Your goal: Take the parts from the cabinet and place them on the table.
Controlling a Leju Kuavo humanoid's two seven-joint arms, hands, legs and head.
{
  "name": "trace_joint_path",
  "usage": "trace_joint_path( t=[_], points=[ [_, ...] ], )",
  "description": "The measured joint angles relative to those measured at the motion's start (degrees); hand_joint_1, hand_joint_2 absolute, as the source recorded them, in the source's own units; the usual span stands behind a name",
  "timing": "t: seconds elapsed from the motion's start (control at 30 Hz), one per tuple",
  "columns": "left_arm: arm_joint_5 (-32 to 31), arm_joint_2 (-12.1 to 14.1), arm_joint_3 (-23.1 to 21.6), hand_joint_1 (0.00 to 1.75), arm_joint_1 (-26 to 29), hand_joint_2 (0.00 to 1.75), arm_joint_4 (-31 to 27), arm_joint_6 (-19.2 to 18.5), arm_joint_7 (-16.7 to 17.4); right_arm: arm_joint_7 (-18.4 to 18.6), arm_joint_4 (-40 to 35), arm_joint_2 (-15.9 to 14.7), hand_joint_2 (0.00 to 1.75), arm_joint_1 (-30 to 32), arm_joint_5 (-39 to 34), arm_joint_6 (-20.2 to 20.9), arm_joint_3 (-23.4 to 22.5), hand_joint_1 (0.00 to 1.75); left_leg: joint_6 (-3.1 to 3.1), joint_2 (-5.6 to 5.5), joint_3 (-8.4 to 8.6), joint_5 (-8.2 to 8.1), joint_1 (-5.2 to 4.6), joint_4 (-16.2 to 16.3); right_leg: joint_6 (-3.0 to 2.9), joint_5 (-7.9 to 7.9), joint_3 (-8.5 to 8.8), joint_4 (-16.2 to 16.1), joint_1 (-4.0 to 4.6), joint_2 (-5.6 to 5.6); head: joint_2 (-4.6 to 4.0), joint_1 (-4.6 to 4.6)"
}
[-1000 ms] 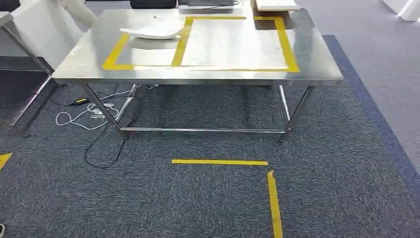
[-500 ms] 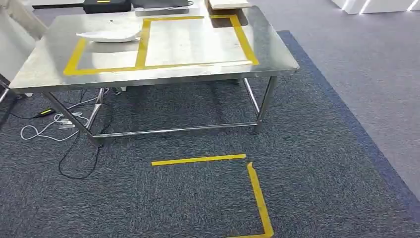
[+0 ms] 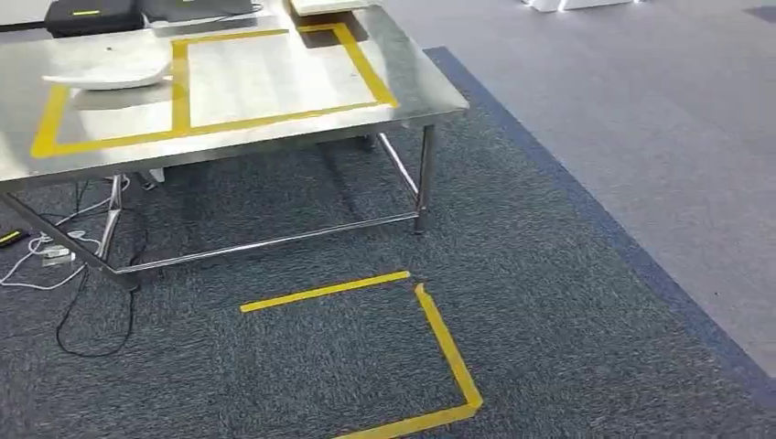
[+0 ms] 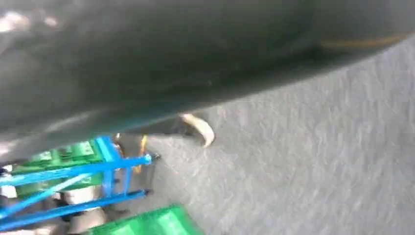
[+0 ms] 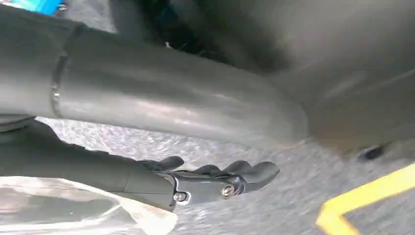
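The right hand (image 5: 195, 183) is beside a clear plastic bag (image 5: 73, 208); the left hand's state I cannot tell. A white part (image 3: 110, 71) lies on the steel table (image 3: 274, 137).

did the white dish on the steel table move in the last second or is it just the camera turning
No. The white dish sits at the same corner of the yellow tape frame on the table; the whole view swung, so the camera turned.

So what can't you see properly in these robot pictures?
- Left hand: left wrist view, a dark blurred shape covers it; open or shut, cannot tell.
- Blue rack and green crates: left wrist view, blurred and cut off at the edge.
- Table: head view, far side and near-left corner cut off.
- Right hand: right wrist view, fingers curled; a pale clear bag lies beside it, held or not unclear.
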Motion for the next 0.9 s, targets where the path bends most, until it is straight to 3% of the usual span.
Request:
trace_joint_path(
  t=[0.03, 0.07, 0.1, 0.13, 0.17, 0.2, 0.23, 0.27, 0.33, 0.37, 0.4, 0.43, 0.53, 0.57, 0.6, 0.63, 0.67, 0.7, 0.73, 0.77, 0.8, 0.87, 0.9],
  points=[
    [-0.99, 0.70, 0.46, 0.00, -0.09, 0.00, -0.13, 2.14, -1.44, 0.31, 0.02, -0.22, 0.00, 0.30, 0.31, -0.39, -0.09, 0.00, -0.28, 0.54, 0.23, -0.02, -0.01, -0.03, -0.41, 0.28, -0.08, -0.28, -0.14, 0.60, 0.00, 0.09],
    [-3.89, 1.01, 0.29, 0.00, -0.14, 0.00, -0.15, 4.30, -3.33, 1.47, 0.07, -0.37, 0.00, 0.52, 0.12, -1.43, -0.09, 0.00, -0.88, -1.50, 0.09, -0.74, 0.27, 0.53, -0.71, 0.83, 0.65, -0.63, -0.58, 1.05, 0.00, -0.02],
    [-7.51, -1.28, -0.68, 0.00, 0.20, 0.00, -0.15, 6.32, -3.89, 2.98, 0.07, -0.37, 0.00, 0.72, -0.57, -2.71, -0.22, 0.00, -1.19, -4.59, -0.60, -2.55, 0.37, 2.18, -1.09, 1.09, 0.41, -0.66, -0.67, 1.61, 0.00, -0.22],
    [-11.28, -3.92, -2.33, 0.00, 0.36, 0.00, -0.15, 9.10, -1.40, 4.24, 0.07, 0.06, 0.00, 0.92, -0.79, -5.66, -0.50, 0.00, -1.33, -6.27, -2.02, -5.32, 0.37, 5.93, -1.27, 1.44, 0.05, -0.61, -0.79, 2.25, 0.00, -0.30],
    [-13.72, -7.66, -3.95, 0.00, 0.37, 0.00, -0.15, 10.00, 2.21, 5.27, 0.07, 0.31, 0.00, 1.07, -0.37, -8.49, -0.63, 0.00, -1.42, -7.05, -3.79, -7.89, 0.32, 10.74, -1.25, 1.68, -0.25, -0.59, -1.06, 2.94, 0.00, -0.59],
    [-15.66, -12.67, -5.82, 0.00, 0.39, 0.00, 0.00, 9.67, 5.17, 6.08, 0.09, 1.12, 0.00, 1.12, 0.33, -10.69, -0.66, 0.00, -1.48, -7.18, -5.49, -9.64, 0.50, 15.21, -1.19, 1.89, -0.53, -0.53, -1.12, 3.81, 0.00, -1.09],
    [-16.11, -14.55, -7.11, 0.00, 0.37, 0.00, 0.09, 8.60, 6.72, 7.06, 0.13, 1.47, 0.00, 1.12, 0.28, -11.60, -0.66, 0.00, -1.47, -7.21, -6.32, -10.00, 0.72, 17.51, -1.10, 2.01, -0.82, -0.38, -1.17, 4.68, 0.00, -1.16],
    [-15.98, -18.24, -8.05, 0.00, 0.15, 0.00, 0.09, 6.93, 7.11, 7.96, 0.15, 1.97, 0.00, 1.11, -0.22, -11.73, -0.68, 0.00, -1.47, -7.25, -5.92, -8.95, 0.99, 17.13, -0.96, 2.10, -0.97, -0.20, -1.14, 5.60, 0.00, -1.20],
    [-16.02, -20.61, -9.02, 0.00, -1.11, 0.00, 0.09, 3.47, 7.46, 9.80, 0.20, 2.84, 0.00, 1.17, -1.88, -11.93, -1.34, 0.00, -1.67, -7.79, -2.16, -4.03, 1.36, 9.58, -0.75, 2.19, -1.25, 0.41, -1.13, 7.36, 0.00, -1.05],
    [-16.11, -21.58, -9.53, 0.00, -1.21, 0.00, 0.09, 2.59, 7.44, 10.21, 0.20, 3.46, 0.00, 1.12, -2.62, -11.86, -1.75, 0.00, -1.72, -9.16, 0.37, -1.54, 1.51, 4.41, -0.54, 2.08, -1.40, 0.81, -1.18, 8.35, 0.00, -1.27],
    [-16.93, -21.96, -10.01, 0.00, -1.25, 0.00, 0.11, 2.26, 7.46, 10.58, 0.20, 3.77, 0.00, 1.08, -3.38, -11.69, -2.25, 0.00, -1.52, -13.02, 1.35, -2.46, 1.73, 2.53, -0.13, 2.13, -1.94, 1.03, -1.35, 9.07, 0.00, -1.49],
    [-17.86, -22.91, -10.56, 0.00, -1.30, 0.00, 0.09, 2.35, 7.59, 10.80, 0.20, 4.27, 0.00, 0.83, -3.74, -11.40, -2.67, 0.00, -1.26, -13.78, 1.39, -2.39, 1.73, 1.07, 0.49, 2.19, -2.66, 1.74, -1.27, 10.06, 0.00, -1.62],
    [-19.72, -24.70, -12.68, 0.00, -2.61, 0.00, 0.09, 3.03, 8.64, 11.21, 0.22, 5.25, 0.00, 1.05, -4.17, -10.49, -3.52, 0.00, -0.35, -12.61, 0.35, -2.10, 1.16, 1.64, 2.09, 3.22, -3.96, 1.38, -1.90, 11.23, 0.00, -1.66],
    [-20.00, -25.27, -12.90, 0.00, -3.06, 0.00, 0.09, 3.12, 9.16, 11.34, 0.26, 5.79, 0.00, 1.19, -4.20, -10.38, -3.83, 0.00, 0.30, -11.58, 0.43, -1.62, 1.59, 1.07, 2.38, 3.27, -4.81, 1.45, -1.87, 11.58, 0.00, -1.60],
    [-20.11, -25.55, -13.01, 0.00, -3.51, 0.00, 0.09, 3.12, 9.21, 11.37, 0.26, 5.99, 0.00, 1.16, -4.33, -10.42, -4.07, 0.00, 0.64, -10.74, 0.40, -1.41, 1.52, 0.93, 2.44, 2.44, -5.14, 2.40, -1.62, 8.25, 0.00, -1.38],
    [-20.17, -25.68, -13.29, 0.00, -3.73, 0.00, 0.09, 2.74, 9.14, 11.30, 0.26, 6.38, 0.00, 1.04, -4.57, -10.55, -4.26, 0.00, 0.98, -9.91, 0.20, -1.30, 1.39, 0.93, 2.64, 0.36, -6.47, 5.21, -1.48, 5.86, 0.00, -0.72],
    [-20.26, -25.68, -13.67, 0.00, -3.72, 0.00, 0.09, 2.74, 8.77, 11.08, 0.26, 6.60, 0.00, 0.86, -4.79, -10.75, -4.55, 0.00, 1.06, -8.76, 0.00, -1.26, 1.22, 0.95, 2.77, -2.32, -8.66, 10.00, -1.50, 4.84, 0.00, -0.70],
    [-20.44, -25.51, -13.82, 0.00, -3.64, 0.00, 0.09, 2.74, 8.48, 11.04, 0.26, 6.73, 0.00, 0.83, -4.98, -11.10, -4.90, 0.00, 1.15, -7.60, -0.16, -1.22, 1.07, 0.95, 2.88, -4.59, -10.77, 14.87, -1.50, 4.52, 0.00, -0.77],
    [-20.85, -25.33, -13.90, 0.00, -3.58, 0.00, 0.09, 2.79, 8.11, 10.88, 0.26, 6.98, 0.00, 0.91, -5.31, -11.43, -5.14, 0.00, 1.20, -6.65, -0.33, -1.18, 0.99, 0.98, 2.99, -5.69, -12.05, 18.09, -1.52, 4.39, 0.00, -0.72],
    [-21.76, -25.20, -14.17, 0.00, -3.59, 0.00, 0.09, 2.94, 7.65, 10.73, 0.26, 7.08, 0.00, 0.97, -5.75, -11.82, -5.49, 0.00, 1.20, -5.77, -0.40, -1.15, 0.95, 0.99, 3.02, -5.52, -12.03, 18.86, -1.53, 4.28, 0.00, -0.77],
    [-22.99, -24.92, -14.80, 0.00, -3.57, 0.00, 0.09, 3.22, 6.81, 10.30, 0.26, 7.17, 0.00, 1.00, -6.57, -12.34, -6.05, 0.00, 1.19, -5.06, -0.39, -1.15, 0.94, 0.99, 2.98, -4.33, -10.63, 17.30, -1.52, 4.16, 0.00, -0.74],
    [-24.28, -24.31, -16.00, 0.00, -3.44, 0.00, 0.09, 3.49, 5.58, 9.24, 0.28, 7.32, 0.00, 1.38, -8.18, -13.26, -7.15, 0.00, 1.13, -3.91, -0.24, -1.18, 0.95, 1.00, 2.67, -0.28, -5.08, 8.40, -1.52, 3.19, 0.00, -0.72],
    [-24.09, -24.05, -16.29, 0.00, -3.25, 0.00, 0.09, 3.66, 5.06, 8.75, 0.28, 7.37, 0.00, 1.38, -9.00, -13.68, -7.91, 0.00, 0.90, -3.38, -0.10, -1.25, 0.90, 1.03, 2.48, 1.20, -2.04, 3.18, -1.49, 1.35, 0.00, -0.70]
  ],
)
